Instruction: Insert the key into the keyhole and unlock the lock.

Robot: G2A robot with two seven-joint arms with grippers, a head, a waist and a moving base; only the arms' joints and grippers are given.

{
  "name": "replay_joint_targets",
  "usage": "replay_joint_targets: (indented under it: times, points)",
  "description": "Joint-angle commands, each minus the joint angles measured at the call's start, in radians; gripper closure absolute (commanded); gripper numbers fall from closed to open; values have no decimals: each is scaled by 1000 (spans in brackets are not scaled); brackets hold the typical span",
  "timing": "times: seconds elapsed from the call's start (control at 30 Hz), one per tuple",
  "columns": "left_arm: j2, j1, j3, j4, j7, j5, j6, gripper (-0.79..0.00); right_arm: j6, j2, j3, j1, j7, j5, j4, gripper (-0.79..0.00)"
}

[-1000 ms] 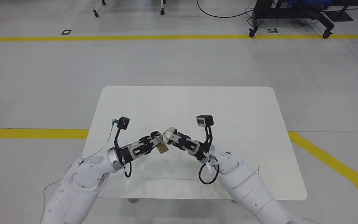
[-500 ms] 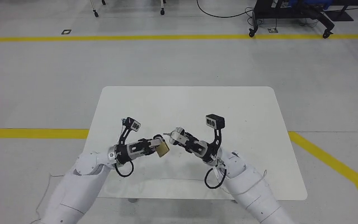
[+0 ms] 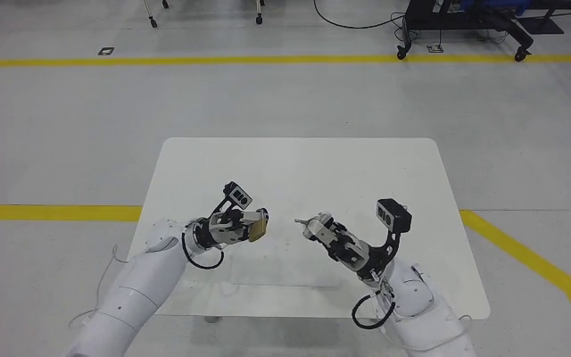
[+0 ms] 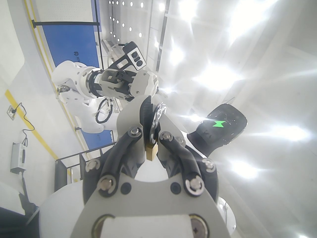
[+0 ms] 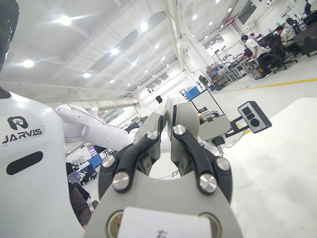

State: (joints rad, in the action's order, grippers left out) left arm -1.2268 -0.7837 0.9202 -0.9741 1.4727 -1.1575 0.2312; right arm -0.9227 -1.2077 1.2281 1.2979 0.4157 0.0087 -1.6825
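Your left pincer [image 3: 252,227] clamps the brass padlock [image 3: 259,232]; your right pincer [image 3: 310,225], well apart, pinches the key [image 3: 298,220], likely rigid, light and slippery: grip its bow.

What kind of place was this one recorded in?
Probably a large robotics lab or factory hall: yellow lines on a pale floor, a high ceiling with rows of lamps, and workstation desks beyond the white table.
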Motion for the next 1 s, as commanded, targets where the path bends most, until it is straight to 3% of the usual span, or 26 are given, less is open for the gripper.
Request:
replay_joint_targets:
  times: [0.0,0.2,0.27,0.4,0.47,0.73,0.83,0.97]
  points:
    - [0,0,0,0,0,0,0,0,0,0,0,0,0,0,0,0]
    - [0,0,0,0,0,0,0,0,0,0,0,0,0,0,0,0]
    - [2,-19,7,-17,-50,8,-26,0,13,1,7,-2,0,-17,-3,0]
    - [11,-43,39,-22,-135,14,-116,0,74,11,86,-3,28,-323,-95,0]
    - [14,-46,39,-19,-187,47,-168,0,107,17,129,6,44,-552,-176,0]
    - [19,-60,35,-42,-319,146,-295,0,187,29,159,100,-43,-1247,-428,0]
    - [19,-61,38,-44,-338,148,-317,0,228,31,150,132,-98,-1365,-471,0]
    - [19,-61,38,-44,-338,148,-317,0,233,31,150,137,-106,-1367,-472,0]
